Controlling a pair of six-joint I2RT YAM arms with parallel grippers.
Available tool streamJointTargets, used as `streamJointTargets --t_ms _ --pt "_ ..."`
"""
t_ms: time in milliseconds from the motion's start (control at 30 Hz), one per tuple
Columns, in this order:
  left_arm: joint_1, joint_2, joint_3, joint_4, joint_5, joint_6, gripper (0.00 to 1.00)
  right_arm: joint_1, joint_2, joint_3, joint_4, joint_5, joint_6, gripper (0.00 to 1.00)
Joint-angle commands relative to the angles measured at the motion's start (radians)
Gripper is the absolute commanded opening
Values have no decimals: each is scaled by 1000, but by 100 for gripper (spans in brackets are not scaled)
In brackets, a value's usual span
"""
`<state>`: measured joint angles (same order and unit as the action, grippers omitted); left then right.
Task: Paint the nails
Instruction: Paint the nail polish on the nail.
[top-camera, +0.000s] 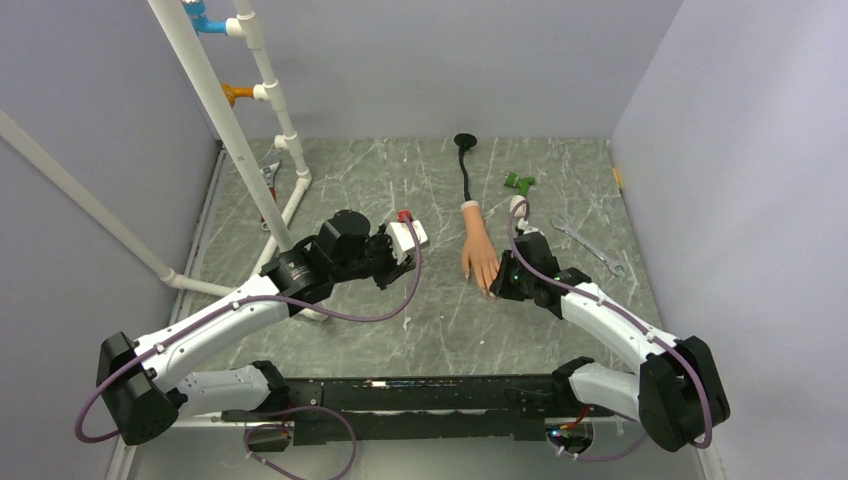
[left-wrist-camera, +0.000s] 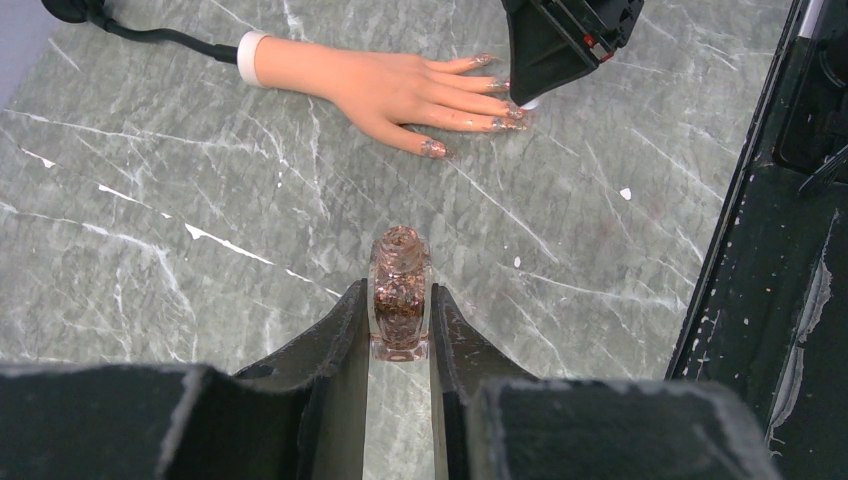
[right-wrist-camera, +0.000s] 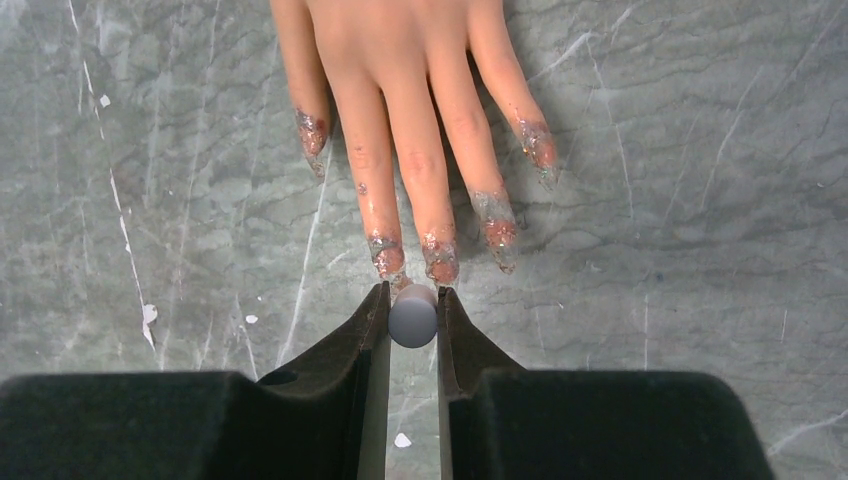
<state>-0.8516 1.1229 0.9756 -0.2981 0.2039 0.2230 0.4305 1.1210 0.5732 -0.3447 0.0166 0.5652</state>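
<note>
The peach mannequin hand (top-camera: 478, 255) lies flat on the table, fingers toward the arms. Its nails (right-wrist-camera: 440, 258) carry patchy coppery glitter polish that also smears the fingertips. My right gripper (right-wrist-camera: 412, 291) is shut on a round grey brush cap (right-wrist-camera: 413, 318), seen end-on just short of the two middle fingertips. The brush itself is hidden under the cap. In the left wrist view the right gripper's fingers (left-wrist-camera: 530, 80) hang over those fingertips. My left gripper (left-wrist-camera: 400, 312) is shut on a small bottle (left-wrist-camera: 400, 265) of brown glitter polish, uncapped, to the left of the hand.
A white pipe frame (top-camera: 250, 130) crosses the back left. Behind the hand is a black suction stand (top-camera: 465, 142) with its stalk. A green fitting (top-camera: 519, 183) and a wrench (top-camera: 590, 243) lie at the back right. A black rail (top-camera: 420, 390) runs along the near edge.
</note>
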Motion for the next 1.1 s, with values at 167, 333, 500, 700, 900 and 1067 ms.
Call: streamJointTargets --t_ms 167,333,500,700,900,1067 --pt "-6 -23 38 27 -4 3 0 -5 -58 -12 -10 -24 -2 0" --pt "-8 -26 37 27 -8 4 0 -4 -62 -14 -6 -36 2 0" --pt "-9 -26 37 28 -11 6 0 -4 -56 -13 9 -28 8 0" --pt "-9 -24 35 27 -13 6 0 -5 -39 11 14 -19 5 0" --pt "-9 -22 36 28 -14 8 0 -4 -14 36 23 -19 -2 0" --pt "-9 -13 38 25 -14 10 0 -3 4 43 36 -20 -2 0"
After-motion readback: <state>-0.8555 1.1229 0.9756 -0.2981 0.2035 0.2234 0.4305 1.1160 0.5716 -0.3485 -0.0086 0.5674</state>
